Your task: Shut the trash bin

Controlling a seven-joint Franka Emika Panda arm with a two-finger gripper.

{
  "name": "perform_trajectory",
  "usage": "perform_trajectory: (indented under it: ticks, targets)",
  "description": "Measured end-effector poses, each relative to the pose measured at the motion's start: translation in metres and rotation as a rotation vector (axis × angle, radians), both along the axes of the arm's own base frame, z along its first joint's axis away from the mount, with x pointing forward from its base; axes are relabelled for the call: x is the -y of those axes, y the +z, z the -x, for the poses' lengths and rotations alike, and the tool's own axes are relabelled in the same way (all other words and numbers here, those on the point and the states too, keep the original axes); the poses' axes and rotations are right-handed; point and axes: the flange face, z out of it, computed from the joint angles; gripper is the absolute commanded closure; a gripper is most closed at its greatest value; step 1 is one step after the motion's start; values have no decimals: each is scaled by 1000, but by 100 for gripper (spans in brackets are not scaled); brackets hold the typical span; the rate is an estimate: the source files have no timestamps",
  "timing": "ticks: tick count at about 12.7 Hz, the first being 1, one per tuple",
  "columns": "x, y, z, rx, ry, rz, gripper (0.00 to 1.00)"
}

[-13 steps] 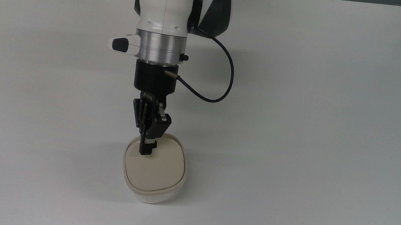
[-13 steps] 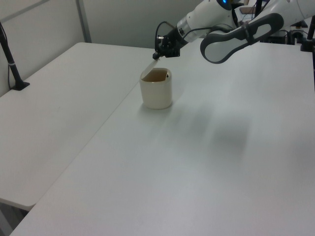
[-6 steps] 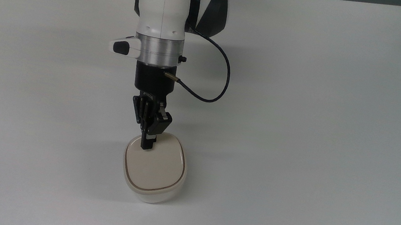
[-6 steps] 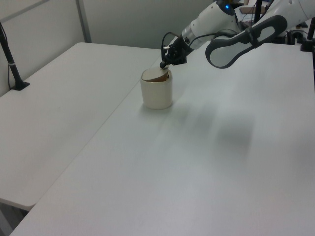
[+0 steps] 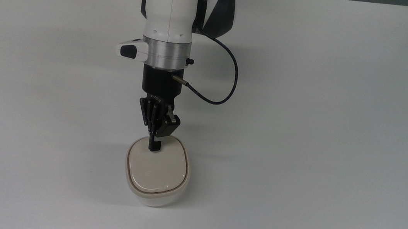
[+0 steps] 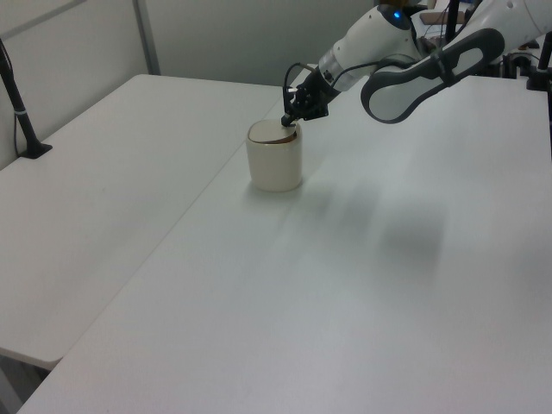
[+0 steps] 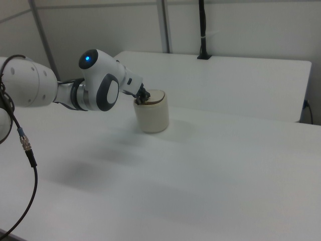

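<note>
Your trash bin [image 5: 156,173] stands on the white counter [image 5: 323,125], at about 6 o'clock from the arm's wrist in the top view, low and just left of the top view's centre. Its cream lid [image 5: 156,170] is now nearly shut; a second ago it was tilted up at the edge nearest the arm, and half a second ago it was already lower. In the left view the bin [image 6: 275,156] has gone from showing its dark open mouth to showing a nearly closed top. Your gripper [image 5: 154,146] has come down with the lid and now rests its tip on the lid's 12 o'clock edge. The fingers [image 5: 155,144] are together, holding nothing.

The black cable [image 5: 227,82] loops off the wrist toward 3 o'clock. The counter is made of pale tables pushed together, with a seam visible in the left view. A black post [image 6: 19,103] is clamped at the counter's far edge, and pale partition walls [image 7: 241,30] stand behind.
</note>
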Motion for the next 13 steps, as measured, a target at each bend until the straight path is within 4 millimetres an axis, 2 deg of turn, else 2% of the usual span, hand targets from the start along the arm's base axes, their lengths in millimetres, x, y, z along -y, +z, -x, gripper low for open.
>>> perform_trajectory:
  ticks: [2,5,8,9,10,11,13]
  targets:
    - [2,-9,3,-18,11,14,100]
    - [-2,-11,4,-24,38,30,100]
    - [-3,-8,6,-23,41,31,100]
    - [-1,0,8,-45,36,32,100]
    - [4,25,13,-69,23,31,100]
    - [10,60,22,-92,8,29,97]
    - [14,133,55,-172,10,40,83]
